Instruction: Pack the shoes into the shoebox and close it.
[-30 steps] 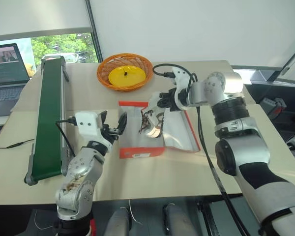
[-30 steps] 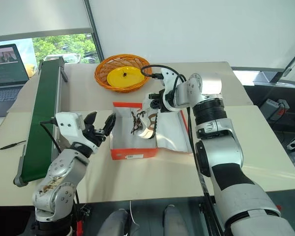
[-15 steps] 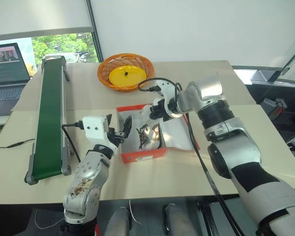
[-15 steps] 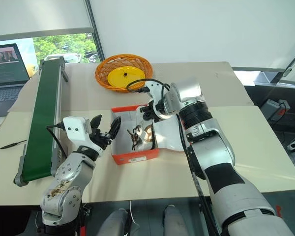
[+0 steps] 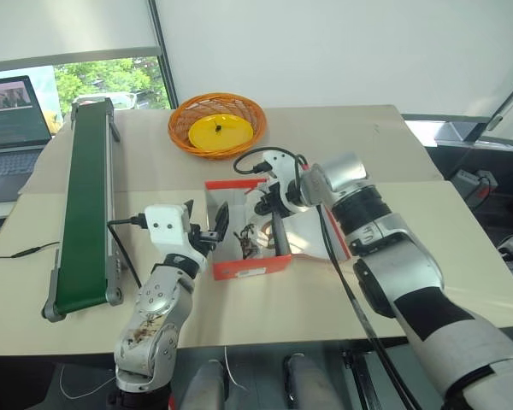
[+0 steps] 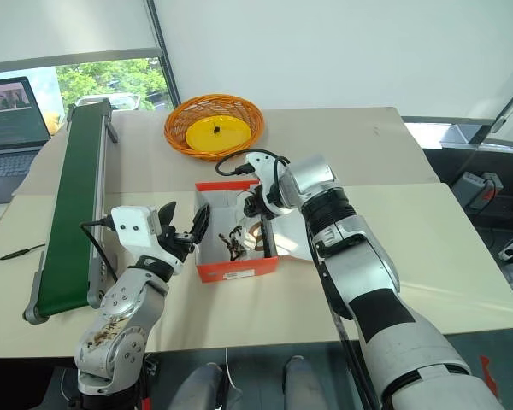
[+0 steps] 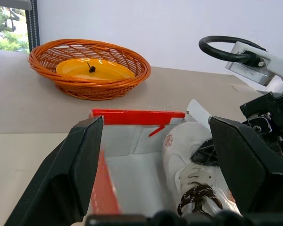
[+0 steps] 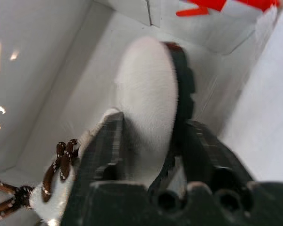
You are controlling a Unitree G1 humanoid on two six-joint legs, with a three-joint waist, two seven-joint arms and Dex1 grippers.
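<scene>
Reaching down into the shoebox (image 5: pixel 248 267), the right gripper (image 8: pixel 151 141) has its fingers parted either side of one white shoe (image 8: pixel 148 99); whether they press it I cannot tell. A second ago that shoe hung higher above the box; it now lies inside along the lid-side wall. The left gripper (image 5: pixel 207 229) hovers released, empty, beside the box's left wall. One shoe is visible, one box, one wicker basket (image 5: pixel 216 124).

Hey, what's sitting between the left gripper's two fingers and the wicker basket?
In the left wrist view, past the left gripper, the open shoebox with a white shoe inside; beyond it bare table up to the basket.
</scene>
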